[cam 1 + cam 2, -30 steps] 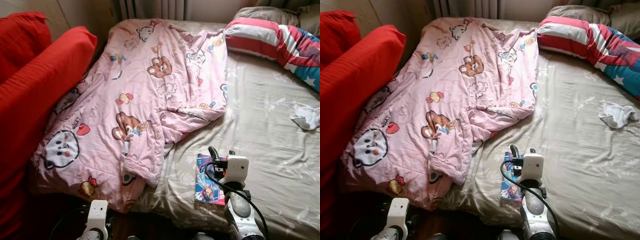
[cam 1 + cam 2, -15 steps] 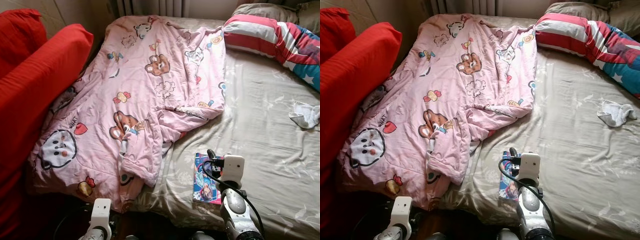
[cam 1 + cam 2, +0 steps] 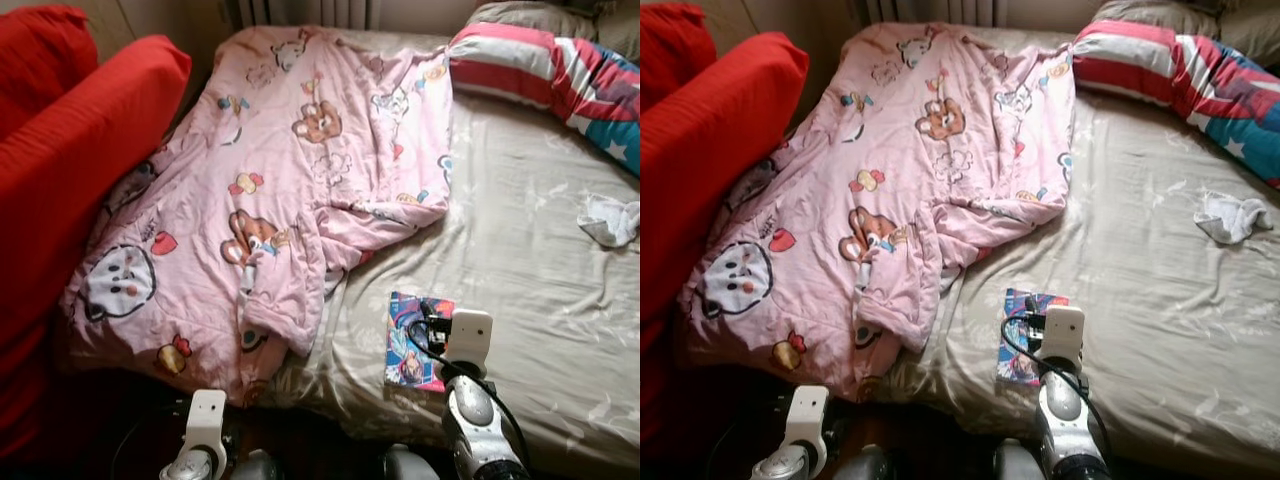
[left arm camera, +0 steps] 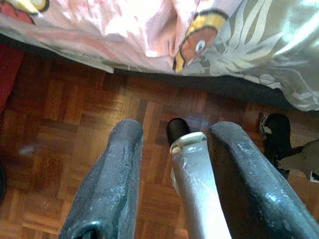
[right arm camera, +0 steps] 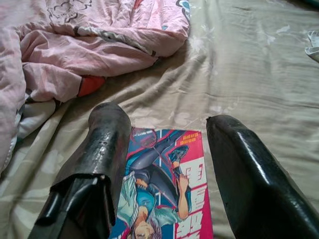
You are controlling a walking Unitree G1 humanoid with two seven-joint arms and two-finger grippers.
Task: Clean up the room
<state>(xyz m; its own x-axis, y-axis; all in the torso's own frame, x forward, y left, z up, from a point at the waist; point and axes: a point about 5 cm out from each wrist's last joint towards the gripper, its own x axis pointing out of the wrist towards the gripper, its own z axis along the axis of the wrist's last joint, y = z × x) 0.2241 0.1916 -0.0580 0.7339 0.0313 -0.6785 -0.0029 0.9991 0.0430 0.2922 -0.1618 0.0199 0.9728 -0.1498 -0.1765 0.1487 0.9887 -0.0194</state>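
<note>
Right gripper point(image 5: 164, 164) lower over magazine point(image 3: 416, 341), blanket point(image 3: 290, 190) beside

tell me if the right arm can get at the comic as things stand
Probably yes. The right tool hangs open just above the comic, which lies flat and uncovered on the sheet; the pink quilt stops short of it.

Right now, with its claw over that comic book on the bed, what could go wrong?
The comic book lies flat on the soft sheet, so the open right gripper may pinch fabric or crease the cover instead of lifting it. The book also sits near the bed's edge and a nudge might push it off.
</note>
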